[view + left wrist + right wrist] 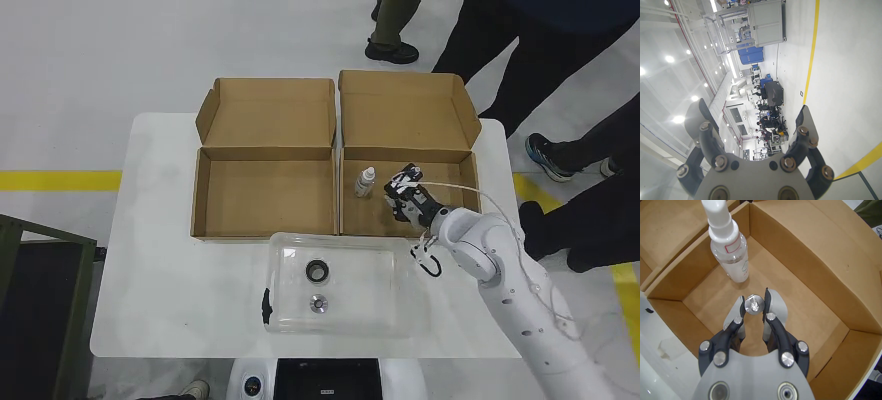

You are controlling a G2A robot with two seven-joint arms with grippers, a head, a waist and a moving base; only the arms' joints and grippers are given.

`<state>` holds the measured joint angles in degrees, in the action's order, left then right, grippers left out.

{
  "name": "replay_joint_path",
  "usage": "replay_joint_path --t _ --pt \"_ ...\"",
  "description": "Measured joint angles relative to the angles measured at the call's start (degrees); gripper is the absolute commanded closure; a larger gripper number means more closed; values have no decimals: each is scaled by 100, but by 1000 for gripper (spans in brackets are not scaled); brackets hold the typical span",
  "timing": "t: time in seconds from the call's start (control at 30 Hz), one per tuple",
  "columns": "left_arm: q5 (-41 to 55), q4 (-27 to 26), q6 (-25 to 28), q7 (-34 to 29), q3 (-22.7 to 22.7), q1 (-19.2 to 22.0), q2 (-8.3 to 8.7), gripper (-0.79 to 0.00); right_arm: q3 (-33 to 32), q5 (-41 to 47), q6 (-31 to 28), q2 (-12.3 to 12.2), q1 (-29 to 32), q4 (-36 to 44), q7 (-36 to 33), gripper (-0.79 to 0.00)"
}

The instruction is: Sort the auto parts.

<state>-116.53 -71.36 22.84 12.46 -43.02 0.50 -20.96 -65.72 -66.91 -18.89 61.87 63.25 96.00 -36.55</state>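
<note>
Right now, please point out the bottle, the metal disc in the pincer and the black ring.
bottle [734, 264]: right wrist view, clear body.
metal disc [754, 306]: right wrist view, flat face.
black ring [310, 271]: top view, its rim.

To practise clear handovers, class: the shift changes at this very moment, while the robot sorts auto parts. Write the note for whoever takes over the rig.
The left pincer is open, holds nothing and points out at the room.
The right pincer is shut on a silver round part, above the right cardboard box, near the upright bottle.
The left cardboard box stands open beside it.
The clear tray holds a black ring and a second silver part.
Done: one part is at the right box, not yet released.
Left: release it, then sort the tray's two.
</note>
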Motion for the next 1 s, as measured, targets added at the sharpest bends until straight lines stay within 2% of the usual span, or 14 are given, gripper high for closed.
replay_joint_path --t 0.2,0.6,0.8,1.0 --pt "0 0 0 0 0 0 0 -785 204 -130 -21 49 -160 -171 -81 -249" --pt "0 0 0 0 0 0 0 -785 337 -226 39 113 -312 -196 -154 -391" --pt "0 0 0 0 0 0 0 -785 39 -138 70 73 -156 198 -190 -489" --pt "0 0 0 0 0 0 0 -785 -363 248 -56 18 119 764 -171 -529"
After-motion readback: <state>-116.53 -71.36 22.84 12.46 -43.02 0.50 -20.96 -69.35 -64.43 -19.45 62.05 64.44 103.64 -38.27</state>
